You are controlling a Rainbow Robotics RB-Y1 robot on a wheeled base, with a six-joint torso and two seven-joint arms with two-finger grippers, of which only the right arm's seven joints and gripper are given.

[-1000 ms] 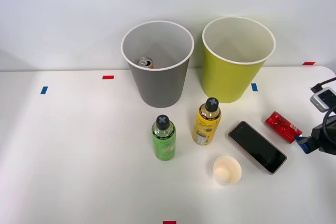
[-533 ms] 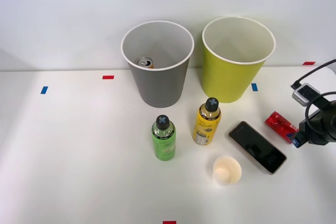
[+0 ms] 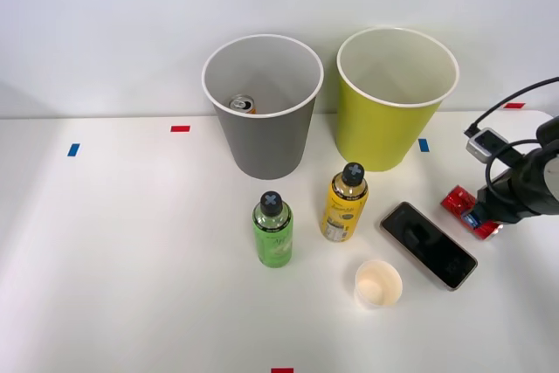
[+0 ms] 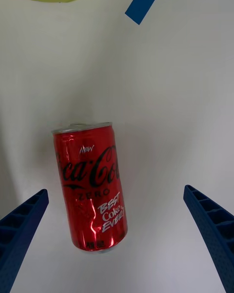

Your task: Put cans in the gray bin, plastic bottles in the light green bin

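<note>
At the table's right edge: right gripper [image 4: 117, 244], fingers [image 4: 22, 234] spread wide apart, gripping nothing, set over the red can [image 3: 460, 208]. In the front view the gripper covers that can's middle; both its ends show. The wrist view gives the red can [image 4: 91, 186] whole, lying on its side on the white table [image 3: 131, 259], between the two fingers and touching neither.

Gray bin [image 3: 262, 102]: upright at the back, orange can [image 3: 242, 105] inside, mostly hidden by the rim, silver top showing.

Green bin [image 3: 395, 98]: upright just beside the gray bin; its inside shows pale.

Green bottle [image 3: 272, 230] and yellow bottle [image 3: 344, 203]: upright, near each other, in front of the bins.

Phone [image 3: 428, 244]: flat, between the yellow bottle and the red can, apart from both.

Paper cup [image 3: 377, 284]: upright, just in front of the phone.

Open room: the table's left half, bare but for tape marks [image 3: 179, 128].
</note>
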